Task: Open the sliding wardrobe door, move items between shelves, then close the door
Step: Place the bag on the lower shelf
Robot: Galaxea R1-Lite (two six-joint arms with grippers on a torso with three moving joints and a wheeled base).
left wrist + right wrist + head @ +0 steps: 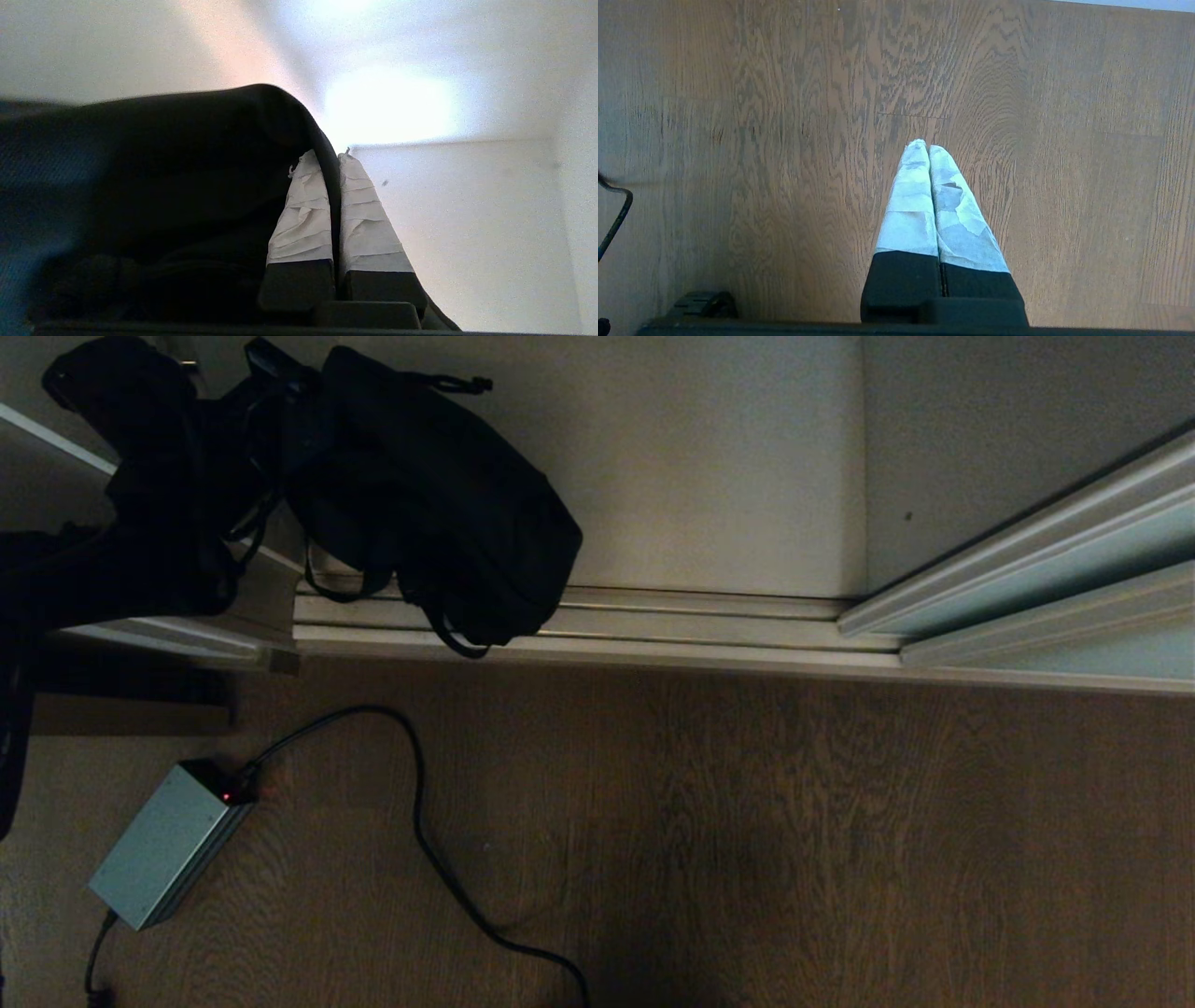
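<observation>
**Bag in the left grip, hanging in the wardrobe opening**

I've got the black drawstring bag [429, 495] hanging from the left gripper [338, 158]. The taped fingers [303, 210] are pinched together on a thin fold of its fabric near the top edge. In the head view the bag dangles in the open wardrobe, above the ridged floor track [653, 616], with cords looping below it. It's clear of the bottom shelf [709, 467].

Handling, my read: soft, floppy, light. It sags into a lump under the grip and will swing on any quick move. No stiff part to grab, so gathered cloth or the corded neck is the best hold. This thin pinch could slip if I jerk it. Loose cords could snag on the track or a shelf edge.

Pose: the left arm [140, 495] comes in from the upper left of the head view, dark against the shelf edge; the wrist camera looks along the fingers into the pale interior.

The right gripper [929, 149] is parked, fingers together, pointing at the wood floor [784, 140].

The sliding wardrobe door [1055, 579] stands pushed over to the right. The power brick [163, 845] lies on the floor, well apart.
</observation>
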